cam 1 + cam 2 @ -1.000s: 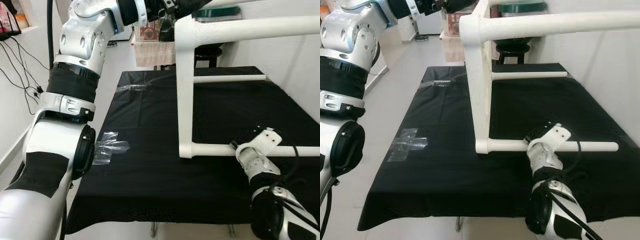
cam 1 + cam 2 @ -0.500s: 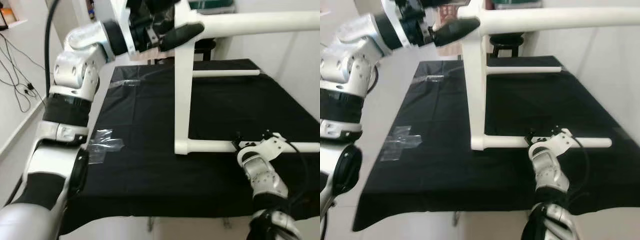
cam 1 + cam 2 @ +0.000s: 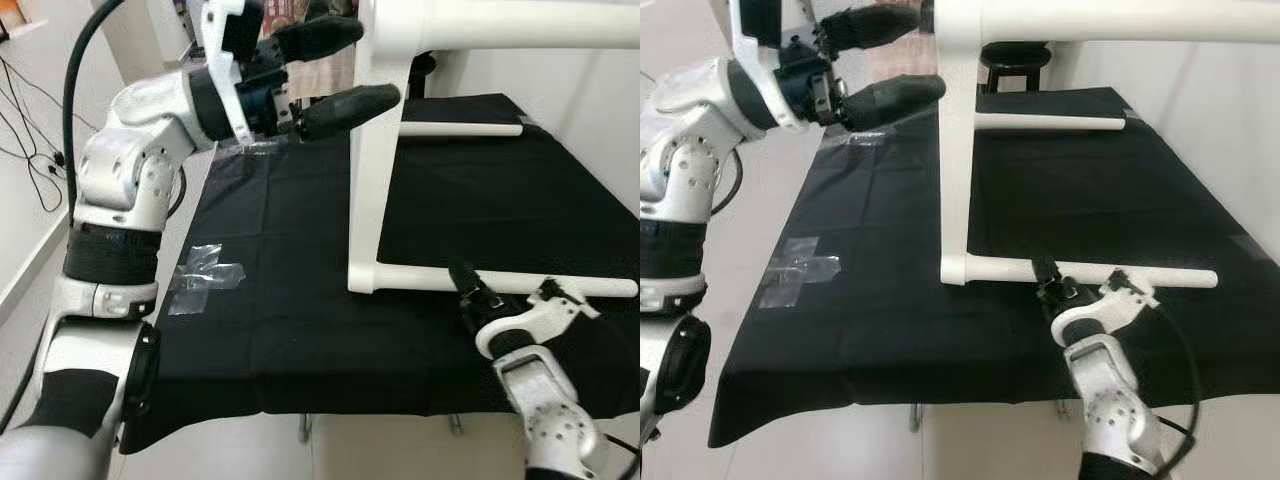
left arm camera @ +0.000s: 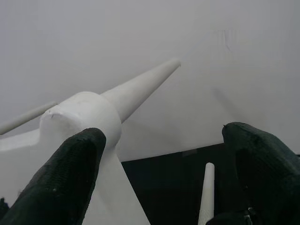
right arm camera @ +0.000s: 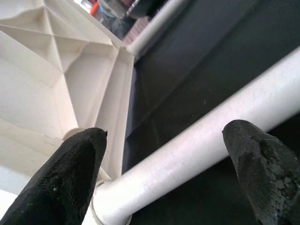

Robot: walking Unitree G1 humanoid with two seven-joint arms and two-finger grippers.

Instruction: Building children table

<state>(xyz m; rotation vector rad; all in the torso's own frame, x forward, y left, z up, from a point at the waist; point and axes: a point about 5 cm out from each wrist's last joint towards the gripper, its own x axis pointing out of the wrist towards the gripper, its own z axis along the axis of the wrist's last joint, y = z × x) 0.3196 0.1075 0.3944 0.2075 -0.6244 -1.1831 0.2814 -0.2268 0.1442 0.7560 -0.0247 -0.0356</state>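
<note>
Two grippers are flanking the white table frame (image 3: 366, 180) on the desk (image 3: 290, 330): left gripper (image 3: 335, 68) released at 11 o'clock, right gripper (image 3: 470, 290) released by the 5 o'clock leg, not steadying it.

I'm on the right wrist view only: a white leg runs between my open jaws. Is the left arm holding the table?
Observer: No. The left gripper is up at the top corner of the children's table, jaws open, not clamped.
Operator: What is the table resting on?
Observer: It stands on its side on the black cloth, with the lower leg lying along the cloth.
Operator: Anything else on the cloth?
Observer: Clear tape is stuck near the cloth's left edge, apart from the table.
</note>
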